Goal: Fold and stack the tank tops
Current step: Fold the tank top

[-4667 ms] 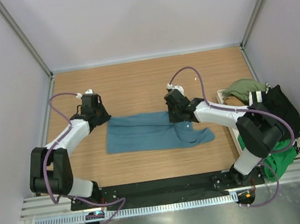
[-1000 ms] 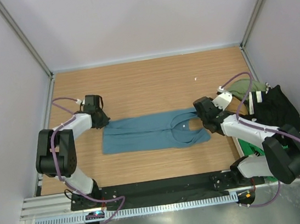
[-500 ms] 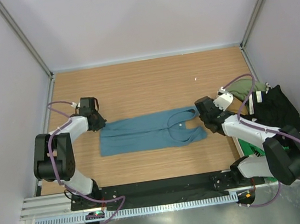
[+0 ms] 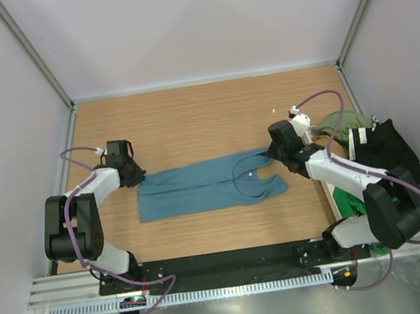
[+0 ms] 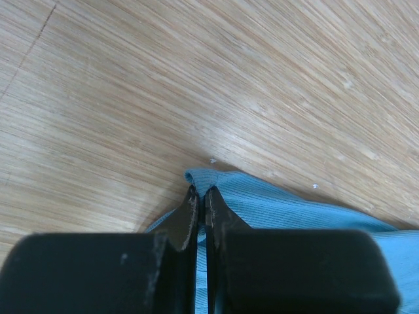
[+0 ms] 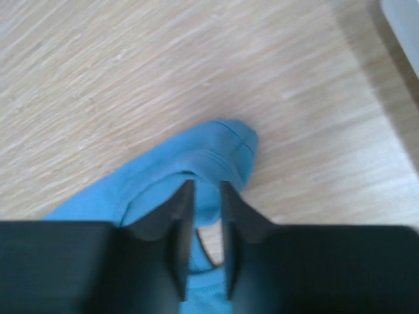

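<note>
The teal blue tank top (image 4: 199,189) lies stretched left to right on the wooden table, straps at its right end. My left gripper (image 4: 132,176) is shut on its far-left hem corner, and the pinched cloth (image 5: 222,186) shows at the fingertips of this gripper (image 5: 201,191) low over the wood. My right gripper (image 4: 272,153) is closing on the far shoulder strap. In the right wrist view the strap's teal loop (image 6: 222,147) sits between the fingers of this gripper (image 6: 208,186). A tan brown top is partly in view in the tray.
A white tray (image 4: 328,186) at the right edge holds an olive top (image 4: 342,122), a tan brown top, a black top (image 4: 390,153) and a green top (image 4: 354,203). Grey enclosure walls stand at the left, far and right sides. A small white speck (image 4: 274,110) lies on the far wood.
My left gripper has drawn the hem corner further left. My right gripper has moved to the right, to the strap. The teal top now lies longer and flatter.
</note>
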